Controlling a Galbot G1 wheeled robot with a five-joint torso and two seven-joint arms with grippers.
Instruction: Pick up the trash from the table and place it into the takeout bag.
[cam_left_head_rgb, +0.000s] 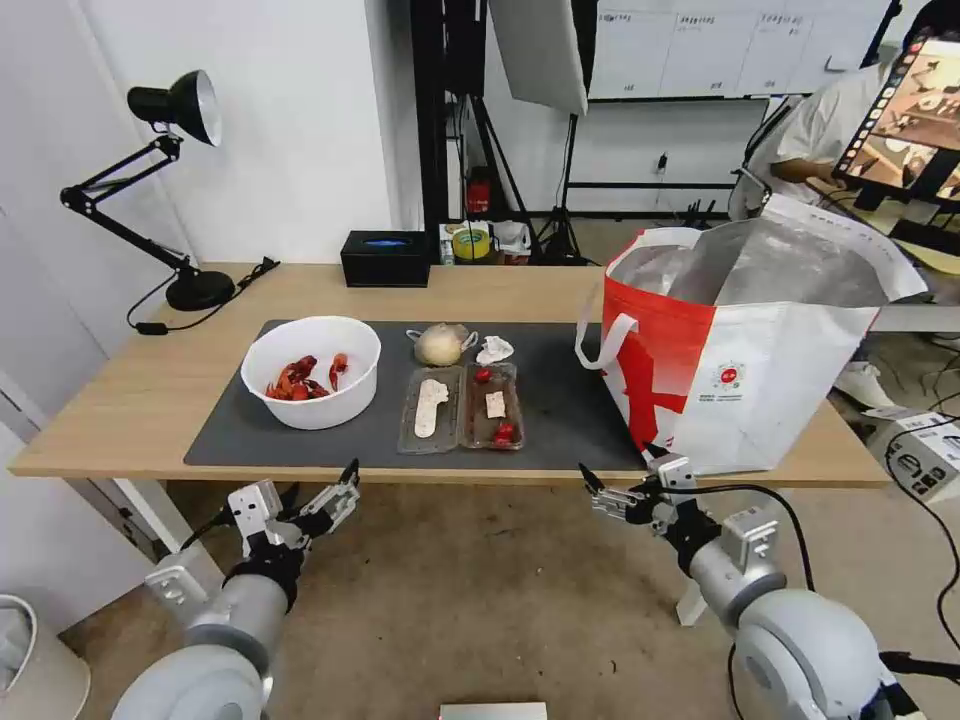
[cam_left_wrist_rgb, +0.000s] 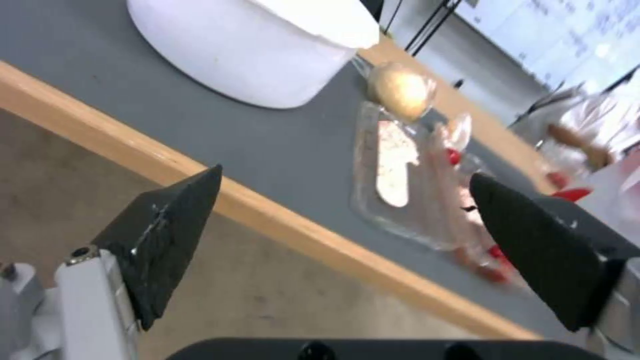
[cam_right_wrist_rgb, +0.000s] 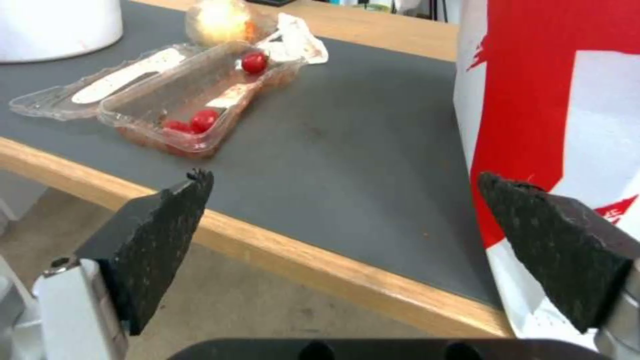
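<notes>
On the table, a dark grey mat carries the trash: a white bowl with red crayfish shells, a clear hinged tray with food scraps, a knotted clear bag with a beige lump, and a crumpled tissue. The takeout bag stands open at the mat's right end. My left gripper hangs open just off the table's front edge, in front of the bowl and tray. My right gripper is open too, just off the front edge beside the takeout bag.
A black desk lamp stands at the table's back left and a black box at the back middle. Stands and cables fill the room behind. A person sits at a screen at the far right. Bare floor lies under both arms.
</notes>
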